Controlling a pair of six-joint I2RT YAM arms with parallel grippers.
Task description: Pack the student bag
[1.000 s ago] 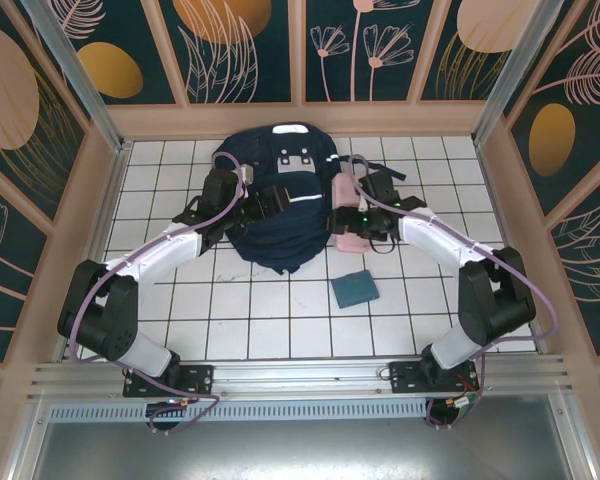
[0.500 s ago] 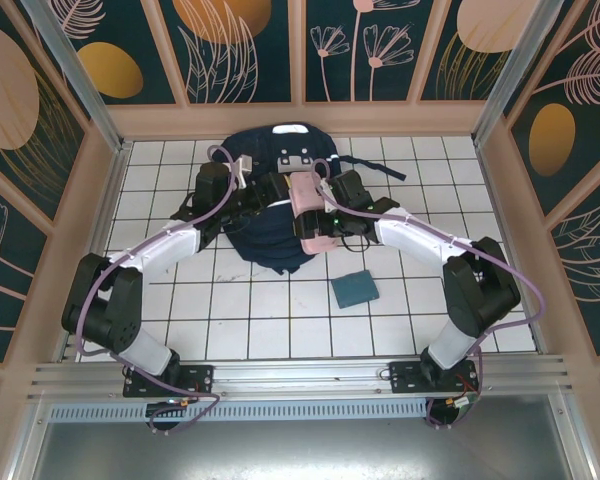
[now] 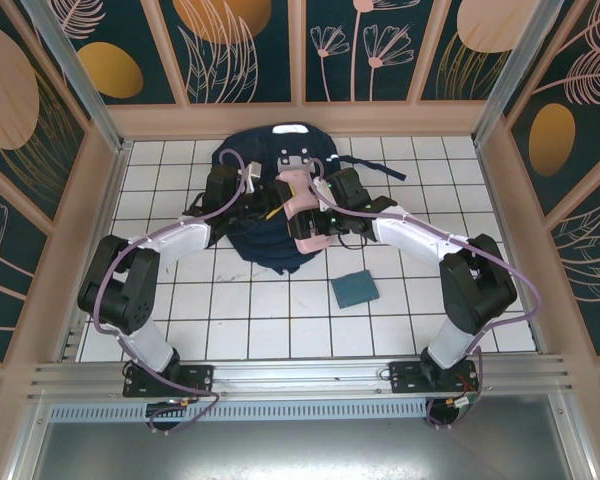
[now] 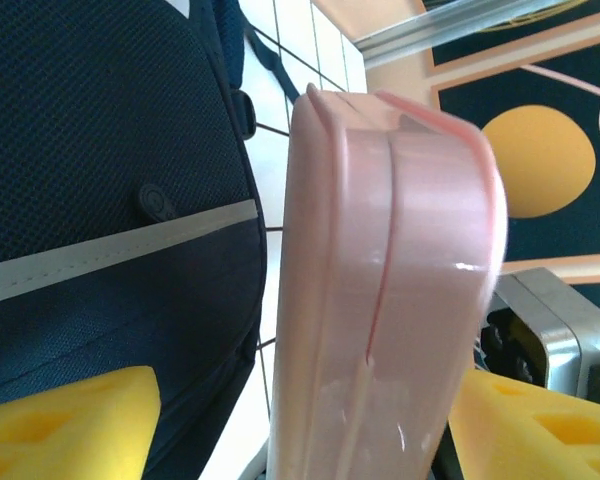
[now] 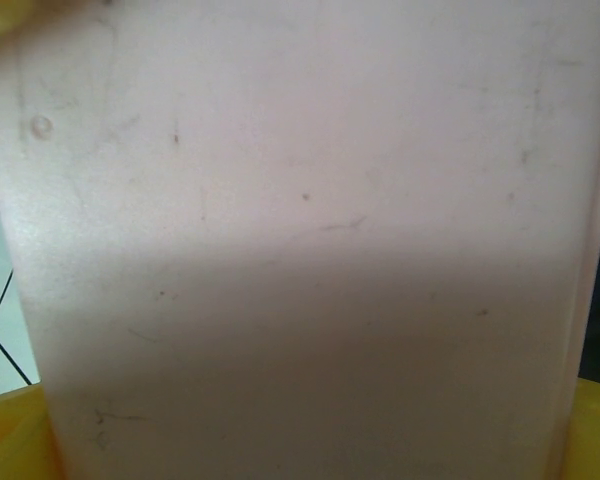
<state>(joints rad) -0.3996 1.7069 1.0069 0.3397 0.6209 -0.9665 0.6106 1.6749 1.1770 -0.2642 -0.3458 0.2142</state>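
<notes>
Right gripper (image 3: pixel 323 212) clamps one pink case (image 3: pixel 302 210) over one student bag (image 3: pixel 280 245) at table (image 3: pixel 280 320) far edge. Left gripper (image 3: pixel 270 205) straddles case, jaws parted. One teal pad (image 3: pixel 355 288) mid-table, rightward.

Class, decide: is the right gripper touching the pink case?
Touching. In the right wrist view the yellow pads of the right gripper sit flush against both sides of the pink case, with no gap showing.

Black joints (image 3: pixel 120 295), white links (image 3: pixel 175 240), purple cables (image 3: pixel 228 158), yellow gripper pads (image 4: pixel 70 420)
</notes>
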